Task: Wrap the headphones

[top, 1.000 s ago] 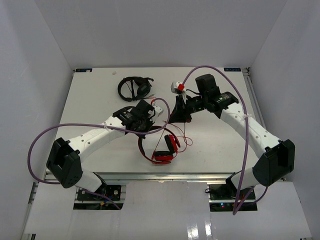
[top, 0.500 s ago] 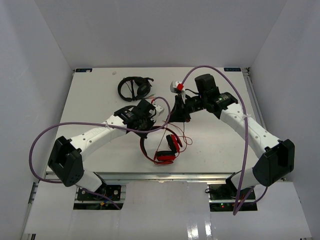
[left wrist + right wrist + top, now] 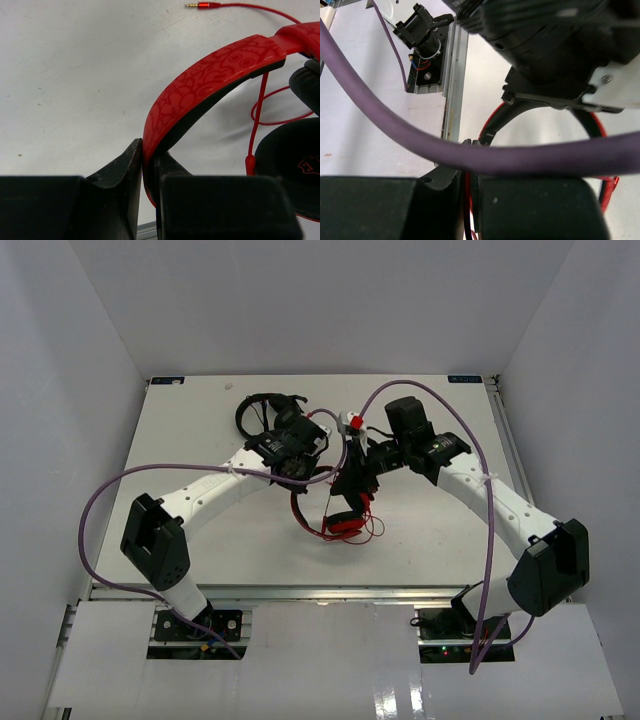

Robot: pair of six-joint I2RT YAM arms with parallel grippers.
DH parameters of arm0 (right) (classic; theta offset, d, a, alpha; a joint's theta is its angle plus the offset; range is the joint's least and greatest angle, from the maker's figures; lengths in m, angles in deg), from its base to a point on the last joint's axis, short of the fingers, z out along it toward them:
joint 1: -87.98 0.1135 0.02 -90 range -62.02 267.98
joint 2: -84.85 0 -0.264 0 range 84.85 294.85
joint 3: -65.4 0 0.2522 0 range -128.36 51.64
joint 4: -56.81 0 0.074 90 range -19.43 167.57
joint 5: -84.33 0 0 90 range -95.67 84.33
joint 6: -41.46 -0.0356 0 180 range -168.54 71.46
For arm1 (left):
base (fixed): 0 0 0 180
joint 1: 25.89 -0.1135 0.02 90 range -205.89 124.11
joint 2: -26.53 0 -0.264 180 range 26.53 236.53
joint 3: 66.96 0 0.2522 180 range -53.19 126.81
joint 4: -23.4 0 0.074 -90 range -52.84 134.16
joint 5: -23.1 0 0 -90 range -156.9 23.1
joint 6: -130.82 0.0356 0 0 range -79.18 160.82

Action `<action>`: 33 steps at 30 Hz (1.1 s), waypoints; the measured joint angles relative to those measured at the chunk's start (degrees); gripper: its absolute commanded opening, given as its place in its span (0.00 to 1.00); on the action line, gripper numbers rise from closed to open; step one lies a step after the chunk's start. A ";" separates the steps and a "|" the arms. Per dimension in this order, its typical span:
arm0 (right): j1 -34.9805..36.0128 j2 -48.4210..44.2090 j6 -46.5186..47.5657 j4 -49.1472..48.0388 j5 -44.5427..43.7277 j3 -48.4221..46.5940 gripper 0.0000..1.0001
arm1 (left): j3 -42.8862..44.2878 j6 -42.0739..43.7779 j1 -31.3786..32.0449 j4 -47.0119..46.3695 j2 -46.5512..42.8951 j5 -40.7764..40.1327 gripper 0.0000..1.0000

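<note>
Clamped tight on the headband point(image 3: 210, 65) of the headphones point(image 3: 347, 524) with the left gripper point(image 3: 148, 150), over the middle of the table point(image 3: 200, 440). Pinching the thin red cable point(image 3: 257, 112) with the right gripper point(image 3: 468, 175), close beside the left.

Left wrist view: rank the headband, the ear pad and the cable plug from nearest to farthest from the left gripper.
1. Headband: clamped in the left gripper, arching up to the right.
2. Ear pad: lower right.
3. Cable plug: far off at the top edge.
</note>
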 measured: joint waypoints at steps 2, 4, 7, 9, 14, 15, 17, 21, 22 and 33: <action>0.09 -0.45 -0.03 -0.15 0.00 0.47 0.08 | 1.50 -0.94 0.02 0.61 0.14 -1.75 0.00; 0.29 -0.82 -0.06 -0.24 0.00 0.79 0.08 | 2.73 -1.75 0.02 1.05 0.15 -3.25 0.00; 0.55 -1.25 -0.25 -1.01 -0.01 1.12 0.08 | 3.97 -2.67 -0.02 1.16 0.12 -5.17 0.00; 0.61 -1.70 -0.47 -1.66 -0.02 1.70 0.08 | 4.51 -3.11 -0.10 1.12 0.08 -6.23 0.00; 0.61 -3.07 -1.06 -3.17 0.00 4.14 0.08 | 5.85 -4.41 -0.41 0.11 -0.87 -8.61 0.00; 0.61 -3.34 -1.13 -3.38 -0.01 4.55 0.08 | 6.06 -4.87 -0.50 -0.43 -1.32 -9.03 0.00; 0.61 -3.59 -1.31 -3.66 -0.02 4.96 0.08 | 6.67 -5.70 -0.59 -2.02 -2.38 -9.71 0.00; 0.61 -3.72 -1.69 -4.16 -0.08 5.27 0.08 | 7.29 -8.06 -0.63 -6.48 -5.06 -10.68 0.00; 0.61 -3.77 -1.83 -4.27 -0.15 5.27 0.08 | 7.23 -8.74 -0.63 -7.64 -5.88 -10.79 0.00; 0.62 -6.00 -2.54 -6.22 -0.75 5.64 0.11 | 0.64 -15.77 -0.87 -17.63 -13.23 -13.65 0.00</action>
